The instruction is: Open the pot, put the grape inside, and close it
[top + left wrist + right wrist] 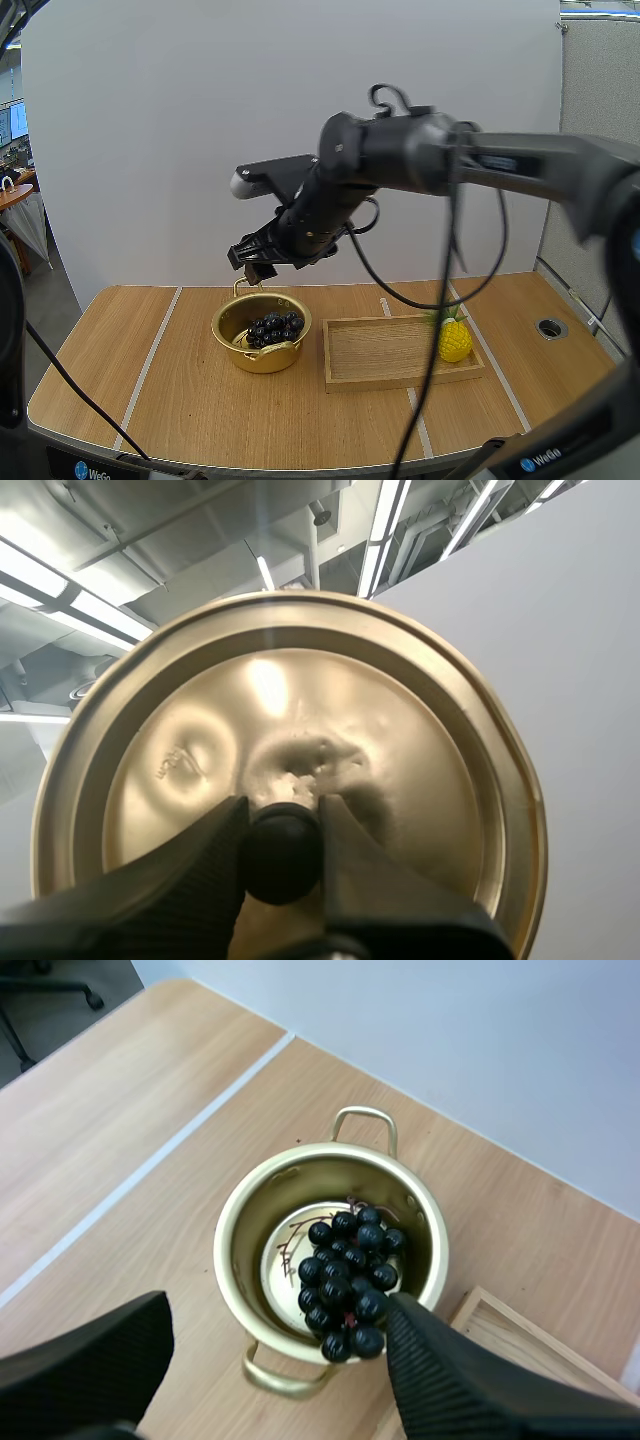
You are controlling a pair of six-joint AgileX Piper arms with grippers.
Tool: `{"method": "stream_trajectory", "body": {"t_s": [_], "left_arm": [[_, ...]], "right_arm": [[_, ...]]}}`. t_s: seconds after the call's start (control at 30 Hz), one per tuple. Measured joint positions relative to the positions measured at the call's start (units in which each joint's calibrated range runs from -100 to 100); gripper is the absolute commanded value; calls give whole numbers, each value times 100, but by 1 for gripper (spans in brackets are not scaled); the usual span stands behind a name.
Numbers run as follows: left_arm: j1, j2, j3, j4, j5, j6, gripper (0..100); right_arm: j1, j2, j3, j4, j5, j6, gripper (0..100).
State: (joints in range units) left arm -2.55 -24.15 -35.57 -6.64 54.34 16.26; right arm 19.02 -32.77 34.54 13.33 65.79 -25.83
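- My left gripper (283, 820) is clamped on the black knob (283, 868) of the gold lid (400, 730), one finger on each side. I judge that I hold the lid aloft to leave the pot's mouth free.
- My right gripper (258, 264) hovers just above the pot (224, 325), fingers spread wide with nothing between them. To me that means the grape step is done.
- The grapes (345, 1280) lie inside the pot, a dark bunch on its bottom, leaning toward the side nearest the wooden tray (380, 352).
- The tray sits just beside the pot on the table (150, 400) and carries a small yellow pineapple (455, 341) at its right end.
- By my judgement, only closing the pot with the lid remains.
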Motion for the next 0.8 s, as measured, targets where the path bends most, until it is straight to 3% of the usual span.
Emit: {"method": "stream_trajectory", "body": {"t_s": [0.37, 0.63, 0.7, 0.73, 0.77, 0.8], "left_arm": [[0, 0, 0, 0, -14, 0, 0], [0, 0, 0, 0, -14, 0, 0], [0, 0, 0, 0, -14, 0, 0], [0, 0, 0, 0, -14, 0, 0], [0, 0, 0, 0, -14, 0, 0], [0, 0, 0, 0, -14, 0, 0]], "right_arm": [[0, -2230, 1530, -51, 145, 0, 100], [0, -2490, 1766, -134, 145, 9, 100], [0, -2546, 1808, -175, 164, 23, 78], [0, -2607, 1846, -211, 163, 33, 48], [0, -2680, 1906, -269, 204, 79, 0], [0, -2715, 1923, -296, 225, 116, 0]]}}
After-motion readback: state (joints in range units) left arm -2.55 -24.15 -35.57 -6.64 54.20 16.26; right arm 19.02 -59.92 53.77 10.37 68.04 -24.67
